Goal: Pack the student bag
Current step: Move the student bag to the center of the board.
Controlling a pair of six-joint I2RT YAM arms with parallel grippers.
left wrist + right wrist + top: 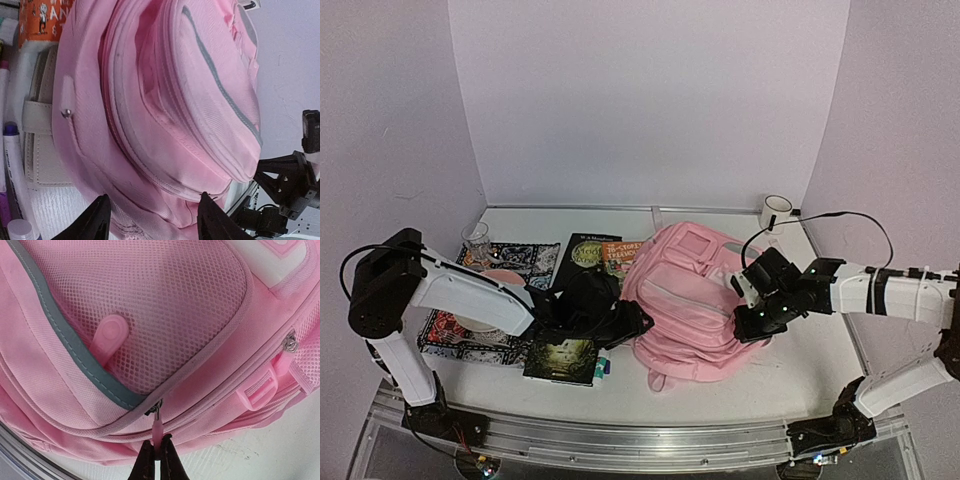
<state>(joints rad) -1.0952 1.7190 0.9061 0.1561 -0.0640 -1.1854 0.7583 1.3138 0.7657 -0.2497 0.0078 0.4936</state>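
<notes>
Pink fabric forms the bag [685, 290], which lies front pockets up on the table [760, 390] between the two arms, with books [590, 255] and a patterned cloth [520, 262] just beside it on the left. Right gripper [159, 452]: fingers clenched on the zip pull [157, 427] of a seam running below the mesh pocket [165, 305]. Left gripper [152, 202]: fingers spread apart at the bag's left edge, grasping nothing; whether they touch the fabric cannot be told. Handling, as judged: the bag is soft and slack, probably light, and will fold or slide rather than resist a pull. The fabric is not fragile. Draw the pull along the seam line, not away from it, since the tab is small and thin and may slip from the pads. Brace the shell near the seam with the free gripper, taking a fold of fabric or a strap; otherwise the whole bag is likely to drag across the table with the zip.
</notes>
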